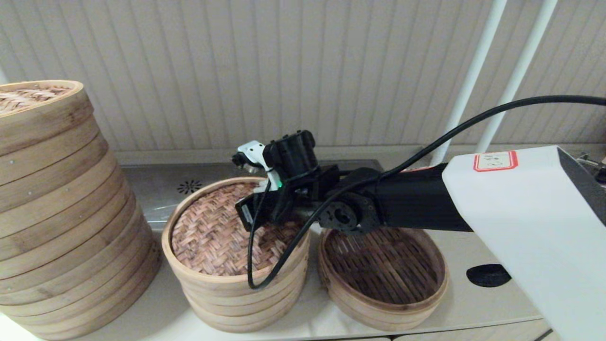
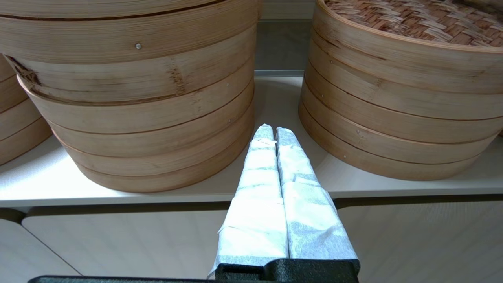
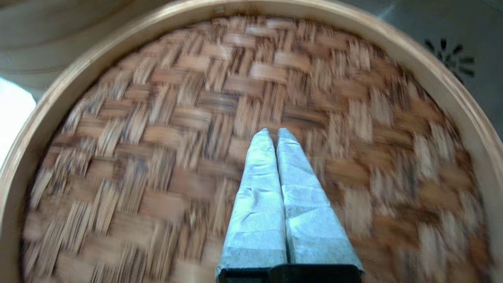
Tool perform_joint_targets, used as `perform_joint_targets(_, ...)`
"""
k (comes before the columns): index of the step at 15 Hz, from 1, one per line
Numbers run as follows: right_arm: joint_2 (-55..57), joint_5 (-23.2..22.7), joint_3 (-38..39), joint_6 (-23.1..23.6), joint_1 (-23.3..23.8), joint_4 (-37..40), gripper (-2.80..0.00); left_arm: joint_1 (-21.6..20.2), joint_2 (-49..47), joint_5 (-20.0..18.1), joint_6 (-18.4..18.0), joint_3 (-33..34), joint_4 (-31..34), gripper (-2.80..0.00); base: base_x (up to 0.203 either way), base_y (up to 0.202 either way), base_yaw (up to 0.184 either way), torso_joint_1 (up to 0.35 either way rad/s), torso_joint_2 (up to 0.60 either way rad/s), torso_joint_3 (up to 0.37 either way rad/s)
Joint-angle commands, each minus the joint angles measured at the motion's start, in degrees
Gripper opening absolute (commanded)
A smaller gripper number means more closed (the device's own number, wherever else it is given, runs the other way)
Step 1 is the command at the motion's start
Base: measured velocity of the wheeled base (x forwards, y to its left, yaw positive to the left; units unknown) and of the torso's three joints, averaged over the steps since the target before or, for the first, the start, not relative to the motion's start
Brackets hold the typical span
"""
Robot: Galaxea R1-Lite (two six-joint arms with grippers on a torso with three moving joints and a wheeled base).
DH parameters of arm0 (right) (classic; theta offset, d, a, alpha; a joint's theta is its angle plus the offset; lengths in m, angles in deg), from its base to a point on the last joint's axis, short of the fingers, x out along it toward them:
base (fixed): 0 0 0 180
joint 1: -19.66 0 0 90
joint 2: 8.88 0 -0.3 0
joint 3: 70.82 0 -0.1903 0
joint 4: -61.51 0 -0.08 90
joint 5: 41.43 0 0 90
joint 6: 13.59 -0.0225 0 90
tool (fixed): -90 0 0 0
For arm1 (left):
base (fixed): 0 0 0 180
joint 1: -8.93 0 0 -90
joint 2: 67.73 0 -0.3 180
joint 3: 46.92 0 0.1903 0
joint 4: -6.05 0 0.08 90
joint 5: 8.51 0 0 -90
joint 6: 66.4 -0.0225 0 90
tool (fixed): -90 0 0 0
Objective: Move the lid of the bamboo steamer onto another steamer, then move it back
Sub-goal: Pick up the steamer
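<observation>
The bamboo steamer lid (image 1: pixel 213 237), reddish-brown herringbone weave in a pale hoop, lies on the several-tier middle stack (image 1: pixel 236 298). My right gripper (image 1: pixel 245 215) hangs just over the lid's right part, fingers shut with nothing between them. In the right wrist view the gripper (image 3: pixel 274 131) points at the weave of the lid (image 3: pixel 177 118) near its middle. The low single steamer (image 1: pixel 383 265) with a dark slatted floor stands uncovered right of the stack, partly under my right arm. My left gripper (image 2: pixel 274 127) is shut and empty, low at the counter's front edge, between the two stacks.
A very tall, wide stack (image 1: pixel 57 213) with a paler woven lid fills the left; it also shows in the left wrist view (image 2: pixel 137 98). My arm's black cable (image 1: pixel 265 265) droops across the lid. White pipes (image 1: pixel 473 71) rise at the back right. A black round spot (image 1: pixel 487 275) marks the counter.
</observation>
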Motion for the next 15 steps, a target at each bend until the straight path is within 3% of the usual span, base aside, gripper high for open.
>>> perform_joint_targets(1,-1.05,-0.05,-0.43,-0.01,-0.02,-0.29,-2.8,0.0,-0.09,0.04,-0.05,0.0,0.04,-2.8,0.0,0.0,0.0,0.0,0.0,0.0)
perform_joint_targets(5,-1.41,0.48,-2.36,-0.09,-0.11,-0.03,-2.8,0.0,-0.09,0.04,-0.06,0.0,-0.04,-2.8,0.0,0.0,0.0,0.0,0.0,0.0)
perform_joint_targets(10,-1.95,0.78,1.09,-0.18,-0.2,-0.14,-2.8,0.0,-0.09,0.04,-0.05,0.0,0.05,-2.8,0.0,0.0,0.0,0.0,0.0,0.0)
perform_joint_targets(11,-2.1,0.91,1.89,-0.18,-0.2,-0.2,0.0,0.0,-0.09,0.04,-0.06,0.0,0.05,-2.8,0.0,0.0,0.0,0.0,0.0,0.0)
perform_joint_targets(15,-2.2,0.83,2.34,-0.27,-0.2,-0.21,0.0,0.0,-0.09,0.04,0.03,0.0,0.05,-2.8,0.0,0.0,0.0,0.0,0.0,0.0)
